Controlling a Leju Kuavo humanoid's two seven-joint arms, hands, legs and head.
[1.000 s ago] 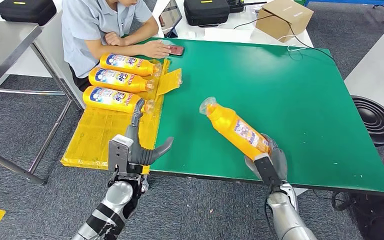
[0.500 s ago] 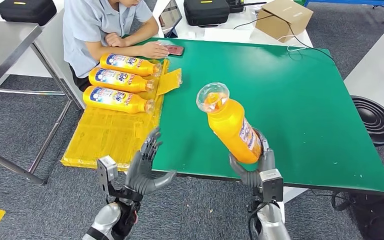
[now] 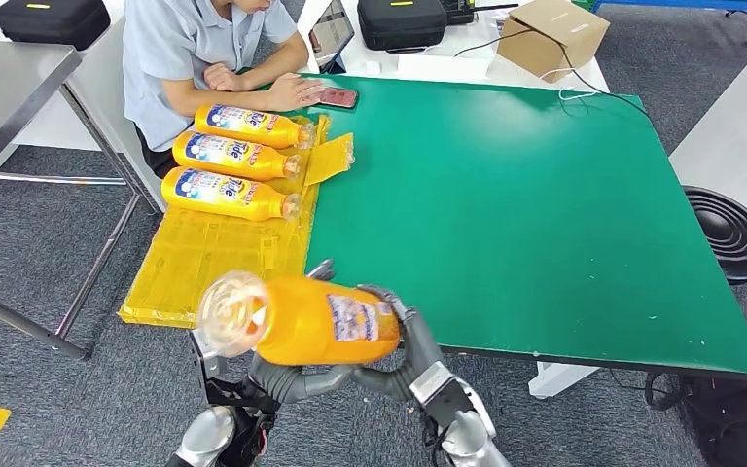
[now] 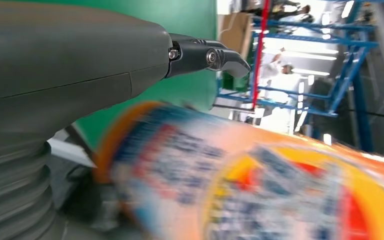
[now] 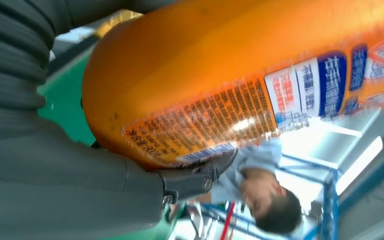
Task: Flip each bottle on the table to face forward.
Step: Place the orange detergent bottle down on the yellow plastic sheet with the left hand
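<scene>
Note that the right hand (image 3: 404, 336) has carried the orange bottle (image 3: 302, 319) from above the green tabletop (image 3: 545, 195), near its front edge, across to the front left corner. You will find the bottle turned from pointing away to lying crosswise in the air, cap end toward the robot's left. The left hand (image 3: 287, 375) has dropped back and now sits just under the bottle.

We see a bottle (image 3: 302, 319) held off the table's (image 3: 545, 214) near edge between left hand (image 3: 287, 377) and right hand (image 3: 404, 341), three bottles (image 3: 229, 156) side by side on a mat (image 3: 204, 268) at the table's left, a person (image 3: 195, 49) seated behind them
</scene>
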